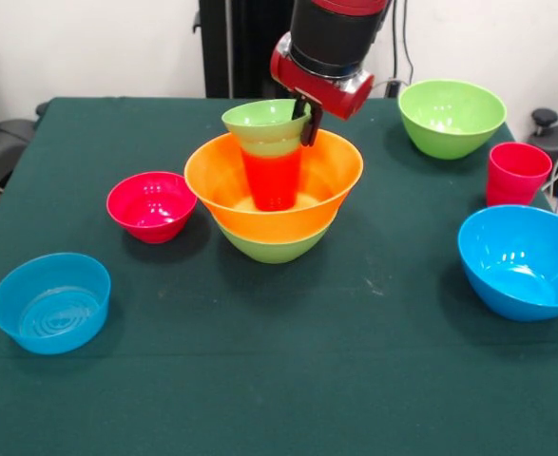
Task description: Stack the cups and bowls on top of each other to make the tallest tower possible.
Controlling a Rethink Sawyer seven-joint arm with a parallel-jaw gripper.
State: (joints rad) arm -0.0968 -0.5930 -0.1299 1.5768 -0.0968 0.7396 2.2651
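1. At the table's middle, a little toward 12 o'clock, stands the tower point(274, 185): a big green bowl point(274, 247) at the bottom, the very wide orange bowl point(274, 180) nested in it, an orange cup point(272, 179) upright inside that, a pale yellow band point(271, 147) above the cup that may be the yellow cup, and a small green bowl point(264, 119) on top.
2. Only the lower curve of the bottom green bowl shows beneath the orange bowl's wall.
3. The small green bowl sits tilted, its 3 o'clock rim against the gripper point(309, 119).
4. The gripper comes down from 12 o'clock on the red and black arm point(331, 47); one dark finger point(312, 123) hangs at the small green bowl's rim, on the 3 o'clock side. The fingers are clamped on that rim.
5. Outward from the tower at 9 o'clock, just beside it but apart, sits the small red bowl point(152, 206), open side up.
6. Further out at 8 o'clock, near the table's edge, sits the small blue bowl point(50, 302).
7. At 2 o'clock, well apart from the tower, stands the second big green bowl point(452, 118).
8. At 3 o'clock stands the red cup point(518, 174), upright, between that green bowl and the big blue bowl point(523, 261), which sits at 4 o'clock.
9. All rest on the dark green tablecloth point(288, 380).
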